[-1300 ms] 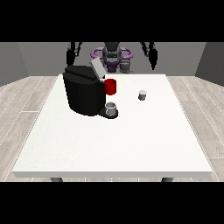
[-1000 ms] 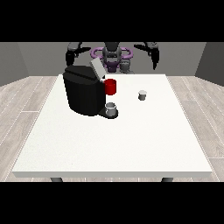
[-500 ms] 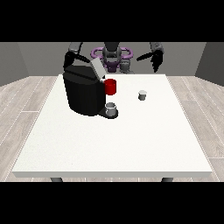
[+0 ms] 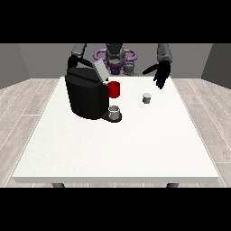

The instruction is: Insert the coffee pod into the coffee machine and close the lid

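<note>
Coffee pod [image 4: 146, 98] stands on the white table [image 4: 117, 149], right of the black coffee machine [image 4: 88, 94], whose lid [image 4: 100, 71] is raised beside a red part [image 4: 114, 90]; a grey cup [image 4: 115, 112] sits under it. Above and behind the pod, the hand at the view's right [image 4: 160, 75] hangs with fingers spread, empty. No writing is legible.

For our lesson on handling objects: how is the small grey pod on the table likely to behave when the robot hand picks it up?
The coffee pod looks small and squat, so it is probably light and stiff. It stands upright alone on the white table, so a sideways nudge might slide or tip it, and once tipped it could roll. The robot hand hovers above it with straight fingers.
</note>
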